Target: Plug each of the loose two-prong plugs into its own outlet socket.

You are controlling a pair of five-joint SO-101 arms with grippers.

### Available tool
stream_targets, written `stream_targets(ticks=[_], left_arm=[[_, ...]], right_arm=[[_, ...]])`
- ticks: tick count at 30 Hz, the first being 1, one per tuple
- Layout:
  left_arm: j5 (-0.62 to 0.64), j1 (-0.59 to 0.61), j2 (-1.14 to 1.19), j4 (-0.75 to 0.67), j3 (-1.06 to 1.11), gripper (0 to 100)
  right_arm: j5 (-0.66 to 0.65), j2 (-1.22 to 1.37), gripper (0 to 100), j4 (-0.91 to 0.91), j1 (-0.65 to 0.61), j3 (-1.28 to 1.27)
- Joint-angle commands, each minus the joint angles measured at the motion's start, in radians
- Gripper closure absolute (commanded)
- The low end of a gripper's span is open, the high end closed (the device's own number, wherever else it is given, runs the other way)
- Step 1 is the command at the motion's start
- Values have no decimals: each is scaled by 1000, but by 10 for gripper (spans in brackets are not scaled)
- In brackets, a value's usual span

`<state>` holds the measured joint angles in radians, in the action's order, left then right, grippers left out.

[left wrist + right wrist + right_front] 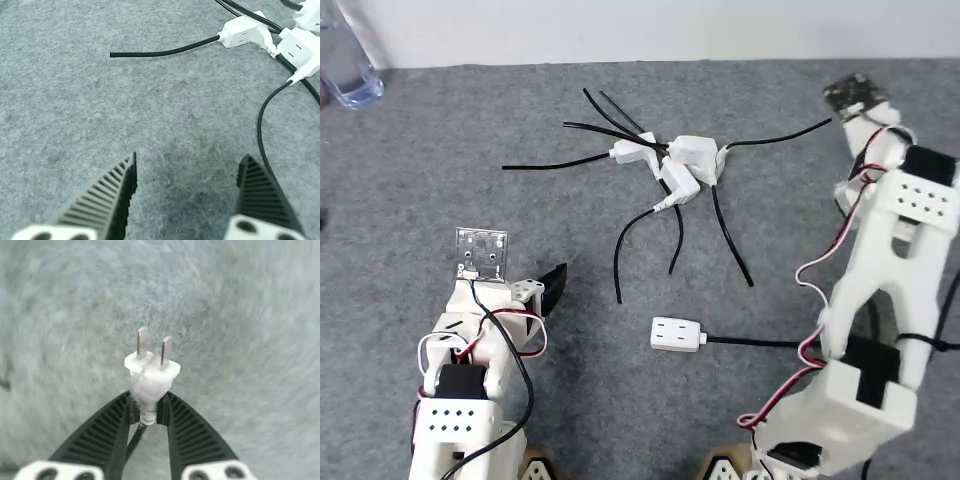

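Gripping white plug point(151, 371) by its neck, right gripper point(149, 399) is clamped tight, prongs pointing outward over mat point(440, 150). Left gripper point(190, 157) gapes wide, empty, near socket cluster point(682, 158). Lone socket block point(677, 334) lies between arms; its cord seems to pass under right arm.

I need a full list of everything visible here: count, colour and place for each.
Table: one, grey felt, under everything.
Cluster sockets: about three, white, far middle, tangled together.
Cords: several, black, spreading from the cluster.
Lone socket: one, white, near middle, between the arms.
Container: one, clear, far left corner.
Plug: one, white, two prongs, in the right end effector.
Left end effector: one, black, open over bare felt.
Right end effector: one, black, shut on the plug.
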<state>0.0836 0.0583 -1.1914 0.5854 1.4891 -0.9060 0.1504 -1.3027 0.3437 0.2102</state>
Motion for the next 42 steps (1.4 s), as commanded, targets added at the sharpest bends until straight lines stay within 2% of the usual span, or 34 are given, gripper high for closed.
stream_targets(ticks=[1, 4, 5, 7, 11, 15, 21, 28, 32, 37, 39, 42], left_arm=[[-9, 2, -12, -25, -7, 695], [-9, 2, -12, -25, -7, 695], [-9, 2, -12, -25, -7, 695], [-9, 2, -12, -25, -5, 695], [-9, 2, -12, -25, -5, 695], [-9, 2, -12, -25, -5, 695], [-9, -3, -12, -25, -5, 695], [-9, -5, -12, -25, -5, 695], [-9, -2, -12, -25, -5, 695], [-9, -3, -12, -23, -5, 695], [-9, -3, -12, -23, -5, 695], [-9, -5, -12, -23, -5, 695]], right_arm=[[-356, -65, 989, -131, -12, 63], [-683, -59, 989, -337, -25, 64], [-744, -58, 989, -395, -28, 64], [-795, -53, 989, -461, -45, 57], [-809, -18, 989, -463, -54, -35], [-902, 58, 989, -438, -47, -149], [-859, 143, 989, -151, -19, -301], [-758, 159, 989, 88, -81, -427], [-666, 151, 976, 128, -104, -445], [-563, 120, 839, 136, -107, -423], [-551, 90, 802, 130, -107, -425], [-552, 36, 805, 114, -108, -448]])
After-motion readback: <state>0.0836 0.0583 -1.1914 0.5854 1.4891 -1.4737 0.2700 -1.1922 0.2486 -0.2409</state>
